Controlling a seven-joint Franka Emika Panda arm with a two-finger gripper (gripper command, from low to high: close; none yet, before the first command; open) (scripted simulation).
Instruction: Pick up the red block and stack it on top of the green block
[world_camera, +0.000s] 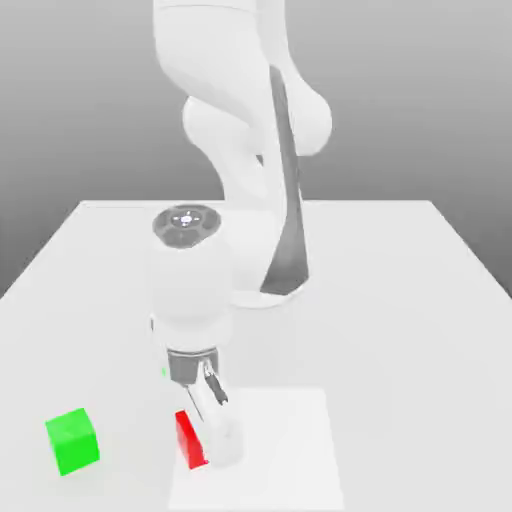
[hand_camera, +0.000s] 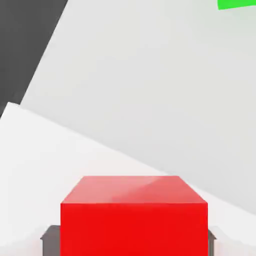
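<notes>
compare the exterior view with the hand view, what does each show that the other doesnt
Exterior view alone: the arm's white links and the dark ring on top of the hand.
Hand view alone: the fingertips on two opposite sides of the red block.
Both: the red block, part of the white square and the green block, which the hand view cuts off at its edge.

Red block (hand_camera: 134, 227), green block (world_camera: 73, 441), white arm (world_camera: 225, 60).
</notes>
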